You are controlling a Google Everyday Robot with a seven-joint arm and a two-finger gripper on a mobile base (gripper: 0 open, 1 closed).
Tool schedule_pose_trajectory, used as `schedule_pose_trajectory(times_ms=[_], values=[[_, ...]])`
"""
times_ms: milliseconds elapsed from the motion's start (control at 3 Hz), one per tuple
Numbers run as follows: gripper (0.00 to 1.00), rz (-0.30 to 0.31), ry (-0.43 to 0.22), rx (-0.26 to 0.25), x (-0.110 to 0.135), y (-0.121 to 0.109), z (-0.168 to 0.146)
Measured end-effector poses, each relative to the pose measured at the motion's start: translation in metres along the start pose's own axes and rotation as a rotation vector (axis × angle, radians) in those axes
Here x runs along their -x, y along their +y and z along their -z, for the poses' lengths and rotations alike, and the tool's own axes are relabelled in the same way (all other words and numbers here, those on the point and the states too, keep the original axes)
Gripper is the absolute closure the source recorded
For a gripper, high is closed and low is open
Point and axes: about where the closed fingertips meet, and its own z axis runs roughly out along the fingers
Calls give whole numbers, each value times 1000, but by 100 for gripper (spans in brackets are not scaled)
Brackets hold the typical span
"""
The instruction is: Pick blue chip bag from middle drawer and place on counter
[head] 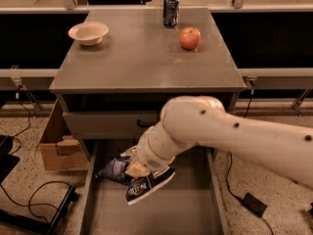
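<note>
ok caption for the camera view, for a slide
The tool on the blue chip bag over the open drawer; bowl, can, apple on the counter.

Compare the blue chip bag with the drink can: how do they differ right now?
The blue chip bag is a crumpled foil pouch; the drink can is a rigid cylinder. The bag hangs tilted over the open drawer; the can stands upright at the back edge of the counter. The gripper is at the bag's top; nothing touches the can. Both are dark blue with pale lettering.
</note>
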Motion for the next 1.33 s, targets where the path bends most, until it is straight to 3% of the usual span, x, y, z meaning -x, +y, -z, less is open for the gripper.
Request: schedule_pose_trajectory(times_ms=[667,1000,1333], values=[[100,19,32,-72,106,-32,134],[100,-18,43,-124,148,-70,167],[100,-33,21,-220,199,-123,187]])
